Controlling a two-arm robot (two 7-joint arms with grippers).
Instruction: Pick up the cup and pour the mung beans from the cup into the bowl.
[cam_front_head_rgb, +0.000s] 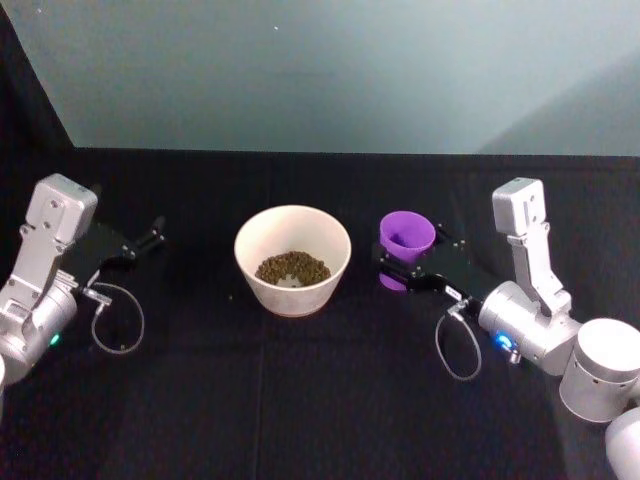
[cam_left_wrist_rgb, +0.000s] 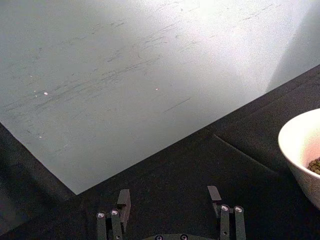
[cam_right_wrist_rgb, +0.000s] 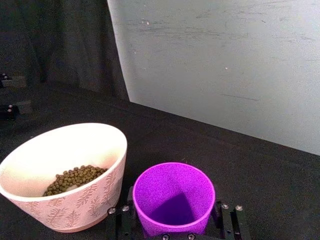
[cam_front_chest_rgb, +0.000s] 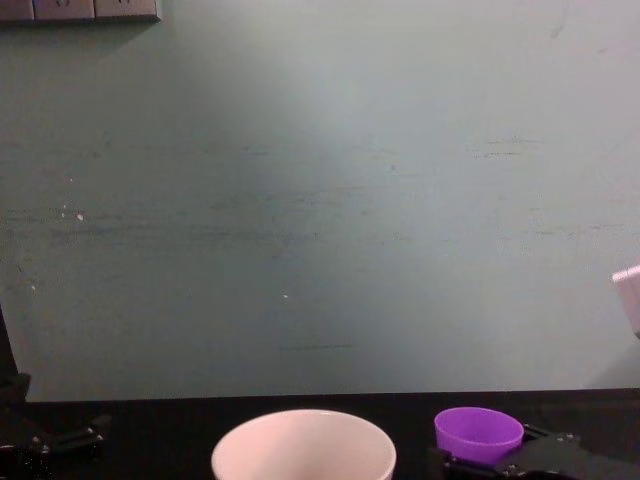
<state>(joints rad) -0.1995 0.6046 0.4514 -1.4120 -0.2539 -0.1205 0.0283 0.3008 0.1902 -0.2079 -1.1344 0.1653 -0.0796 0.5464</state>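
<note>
The purple cup stands upright just right of the bowl, with my right gripper opening around its lower wall. In the right wrist view the cup looks empty inside, and a finger sits against each side. The cream bowl holds a small heap of mung beans at its bottom. My left gripper is open and holds nothing, parked left of the bowl. The chest view shows the cup and the bowl's rim low in the picture.
A black cloth covers the table, and a pale green wall stands behind it. Loose cable loops hang by the left wrist and the right wrist. Open cloth lies in front of the bowl.
</note>
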